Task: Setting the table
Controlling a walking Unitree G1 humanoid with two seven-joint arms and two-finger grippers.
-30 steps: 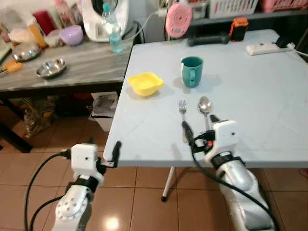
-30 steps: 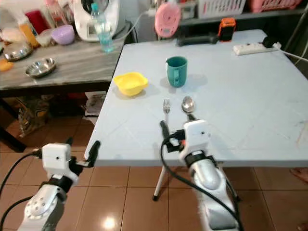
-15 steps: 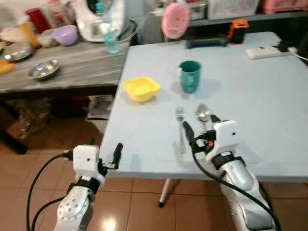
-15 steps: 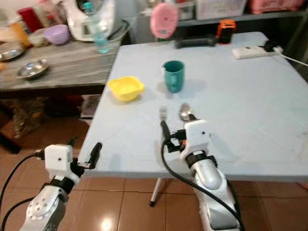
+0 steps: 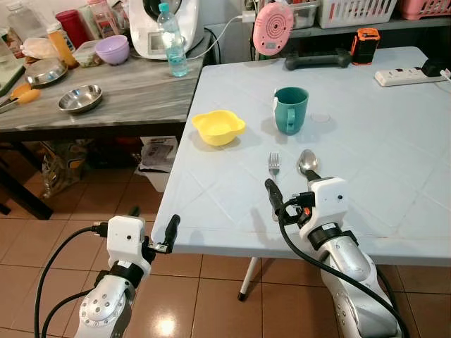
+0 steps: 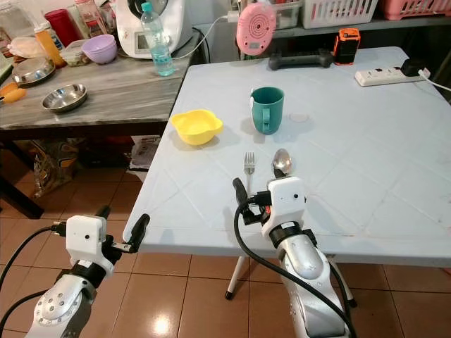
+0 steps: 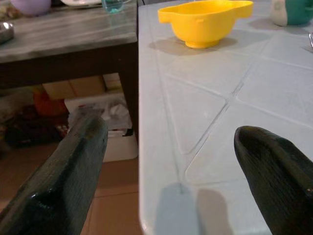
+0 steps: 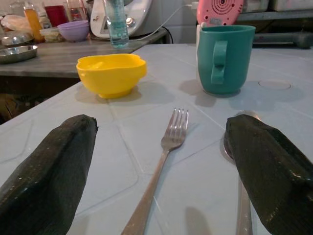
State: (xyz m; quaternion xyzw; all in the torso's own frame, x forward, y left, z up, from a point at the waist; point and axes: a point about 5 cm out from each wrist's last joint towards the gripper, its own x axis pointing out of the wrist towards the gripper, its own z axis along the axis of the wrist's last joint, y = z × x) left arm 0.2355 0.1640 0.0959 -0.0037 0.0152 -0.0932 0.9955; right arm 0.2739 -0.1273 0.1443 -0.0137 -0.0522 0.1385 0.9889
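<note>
Steel fork (image 8: 164, 161) and spoon (image 6: 281, 161) between right hand's (image 6: 262, 189) spread fingers (tabletop (image 5: 380, 134)); left hand (image 5: 151, 227) open.

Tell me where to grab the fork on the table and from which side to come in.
Grip the fork on its slim handle, around the middle, coming down from above with the right gripper. It lies flat on the table, tines toward the teal mug, between the open fingers. The spoon lies close beside it, so keep the fingers narrow.
</note>
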